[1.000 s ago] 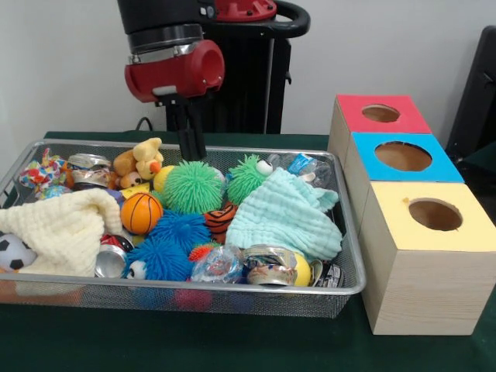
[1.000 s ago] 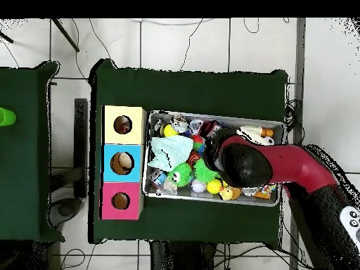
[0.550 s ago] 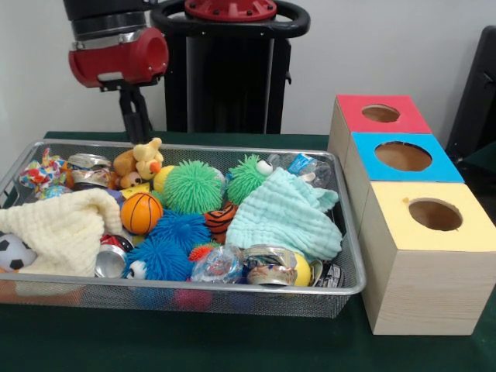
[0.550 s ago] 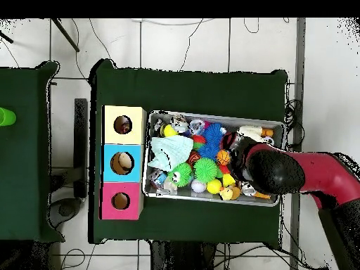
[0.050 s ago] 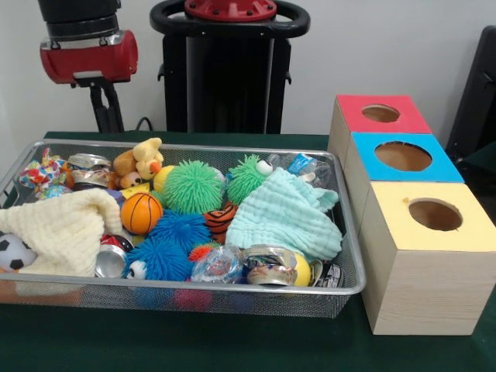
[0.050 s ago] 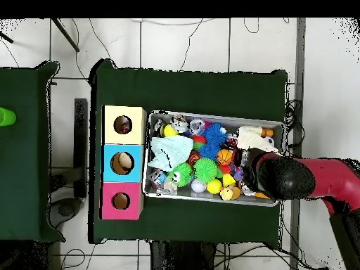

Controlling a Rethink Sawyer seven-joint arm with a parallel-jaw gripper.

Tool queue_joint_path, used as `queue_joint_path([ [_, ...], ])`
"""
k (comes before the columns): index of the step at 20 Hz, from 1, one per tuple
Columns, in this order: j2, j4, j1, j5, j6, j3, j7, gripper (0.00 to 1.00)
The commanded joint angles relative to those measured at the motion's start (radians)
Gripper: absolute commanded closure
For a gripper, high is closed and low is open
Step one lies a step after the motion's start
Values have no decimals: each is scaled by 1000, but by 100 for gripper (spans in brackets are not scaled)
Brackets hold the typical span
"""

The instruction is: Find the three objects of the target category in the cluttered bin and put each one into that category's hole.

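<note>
The wire mesh bin [image 5: 194, 288] holds a mixed pile. In it are a green spiky ball [image 5: 192, 186], an orange basketball [image 5: 141, 212], blue spiky balls [image 5: 180, 229], a green furry toy [image 5: 246, 177], a plush duck [image 5: 139, 161], crushed cans [image 5: 267, 267], a teal cloth [image 5: 285, 215] and a cream cloth [image 5: 66, 229]. My gripper [image 5: 108, 124] hangs over the left part of the bin, shut with nothing in it. In the overhead view the red arm head [image 6: 281, 176] covers the gripper at the bin's right end [image 6: 211, 114].
Three wooden boxes with round holes stand in a row beside the bin: red [image 5: 353, 108], blue [image 5: 372, 163] and yellow [image 5: 465, 225]. From overhead they are yellow [image 6: 112, 124], blue [image 6: 109, 163] and red [image 6: 109, 201]. A soccer ball [image 5: 12, 252] lies at the bin's near left.
The arm has swung from over the green spiky ball in the bin's middle to over the bin's left part. Nothing in the bin has moved.
</note>
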State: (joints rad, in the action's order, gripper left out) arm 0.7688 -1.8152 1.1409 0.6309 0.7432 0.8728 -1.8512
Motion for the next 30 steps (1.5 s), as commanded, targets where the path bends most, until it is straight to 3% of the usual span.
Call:
queue_joint_path([
  [1, -51, 37, -17, 69, 45, 11, 274, 100],
  [6, -75, 18, -13, 50, 10, 11, 237, 100],
  [7, -79, 10, -8, 44, 4, 13, 228, 0],
  [13, -121, 13, 22, 37, -31, 19, 223, 0],
  [18, -177, 44, 69, 43, -15, 28, 293, 0],
  [30, -222, 117, 138, 0, 116, 79, 394, 0],
])
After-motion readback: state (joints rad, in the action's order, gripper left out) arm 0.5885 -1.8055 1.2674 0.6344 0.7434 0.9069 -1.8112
